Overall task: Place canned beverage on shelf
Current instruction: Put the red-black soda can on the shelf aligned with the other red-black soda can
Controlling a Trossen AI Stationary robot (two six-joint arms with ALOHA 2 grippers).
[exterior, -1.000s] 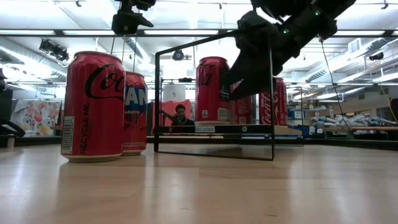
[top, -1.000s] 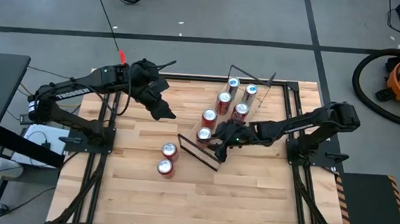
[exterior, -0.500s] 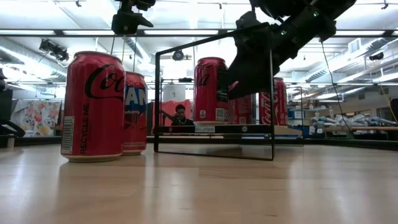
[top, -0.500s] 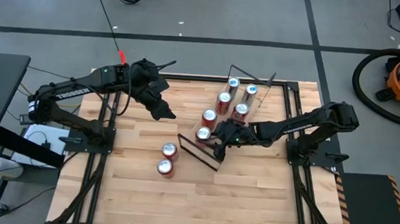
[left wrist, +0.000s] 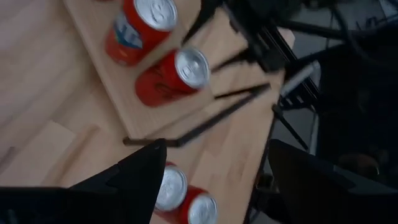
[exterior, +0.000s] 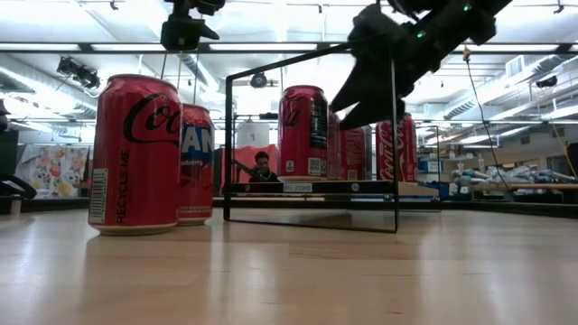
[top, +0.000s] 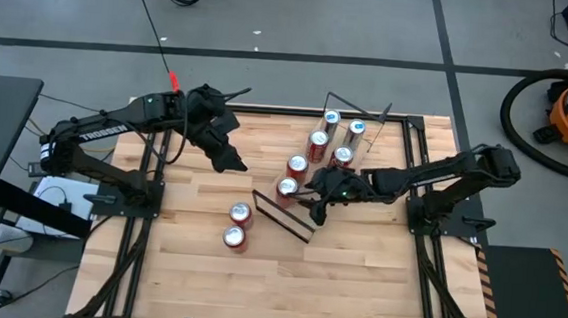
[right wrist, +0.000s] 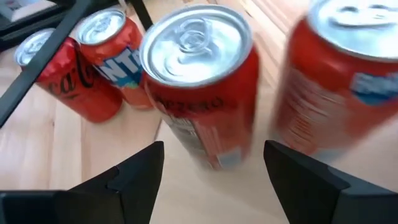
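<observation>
1. Six cans stand upright on shelf (top: pixel 314 193), which lies diagonally across middle of table (top: pixel 185 282): four in one row, two in a second row beside it, toward far end.
2. End can (top: pixel 287 188) is nearest shelf's dark end edge. It sits on the board, inside wire frame (exterior: pixel 312 213), w/ next can just behind it.
3. R gripper (top: pixel 314 207) hangs over shelf's near end, just beside end can and not touching it. Low view shows it above and to one side of that can's top.
4. R fingers (right wrist: pixel 134 180) are spread apart w/ nothing between them. End can shows just beyond the tips in R wrist view, free of both, silver lid up.
5. Two loose cans (top: pixel 237 225) stand on bare table off shelf's near end, touching or nearly so, well apart from both grippers. Low view: a Coke one in front, and an orange one w/ blue lettering right behind.
6. L gripper (top: pixel 232 158) hovers over table on shelf's L side, near but clear of it, above everything.
7. L fingers (left wrist: pixel 140 177) are apart and hold nothing. L wrist view looks down on shelf end, two shelf cans and the loose pair.
8. Person (exterior: pixel 262 168) is seated far back in room, seen through the frame; can't tell more.
</observation>
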